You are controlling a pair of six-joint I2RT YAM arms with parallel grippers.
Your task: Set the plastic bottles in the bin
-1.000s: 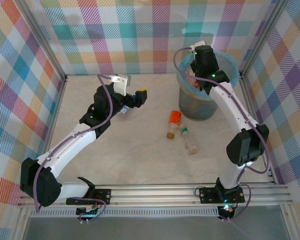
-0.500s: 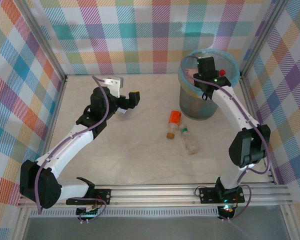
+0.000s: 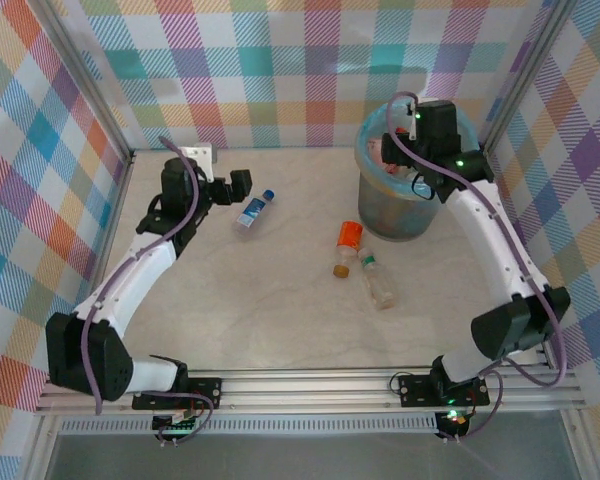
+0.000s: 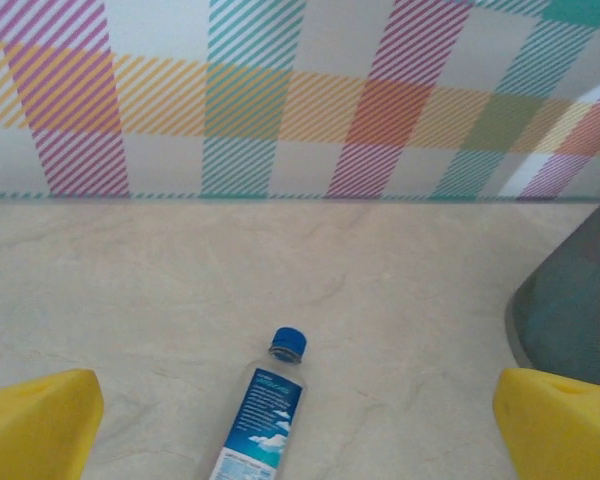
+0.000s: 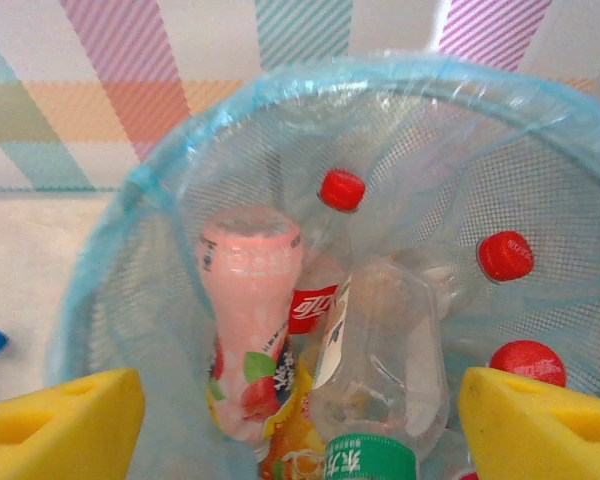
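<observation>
Probably light and slick, the blue-labelled bottle (image 4: 265,415) lay before the wide-open, empty left gripper (image 3: 238,186), mid-label the best grip; right gripper (image 5: 300,425) gaped empty over the bin (image 3: 380,212).

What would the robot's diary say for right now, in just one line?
left gripper: open, near blue-labelled bottle on table | right gripper: open, above bin | orange bottle, clear bottle: on table

Green cap (image 5: 370,466) on a clear bottle (image 5: 380,350) in the bin (image 5: 280,75) is showing white Chinese chars, approx. "东方", cut off at the pic edge. Red-label bottle (image 5: 312,303) is carrying white script, too blurred to read. Blue-label bottle (image 4: 263,420) on the table is showing tiny print, illegible.
</observation>
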